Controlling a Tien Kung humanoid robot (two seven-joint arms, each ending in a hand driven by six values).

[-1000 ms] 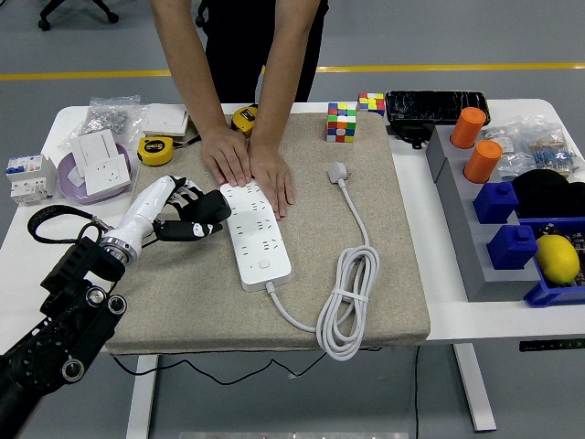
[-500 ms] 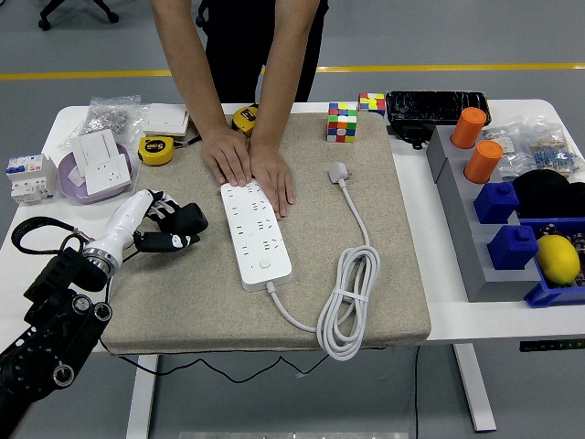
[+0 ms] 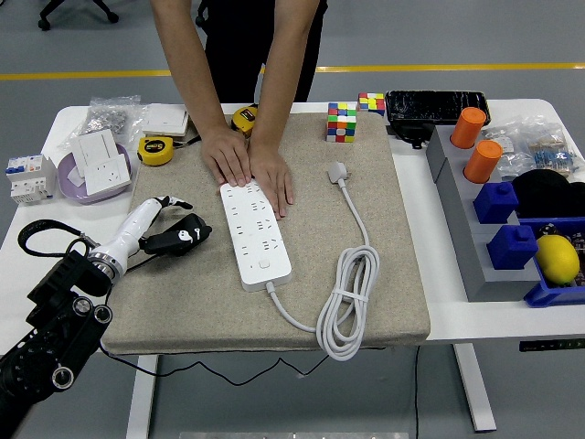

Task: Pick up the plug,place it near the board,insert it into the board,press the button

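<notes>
**One robot hand opening at the left, black plug just set down**

One robot hand [image 3: 174, 236], the left one, is hovering low over the left part of the beige mat [image 3: 183, 302], its fingers loosely curled and holding nothing, right by a black plug. The right arm is not showing at all.

Just beside it to the right, the white power strip [image 3: 255, 234] is lying lengthwise on the mat, its button near the end closest to the robot. A person's hands [image 3: 249, 166] are pressing flat on the strip's far end, steadying it (a help for any push into the sockets).

Further right, the white plug [image 3: 338, 171] is lying on the mat, prongs end pointing away from the robot, its cable [image 3: 352, 293] running down into a bundled coil near the mat's front edge. The plug is sitting apart from the strip, untouched.

Judging from this, the task is sitting at its second step: placing the black plug near the strip. The next move is calling for the open fingers to come clear of the black plug, leaving it on the mat. Slack in the cable looks ample for carrying it to the sockets.
</notes>
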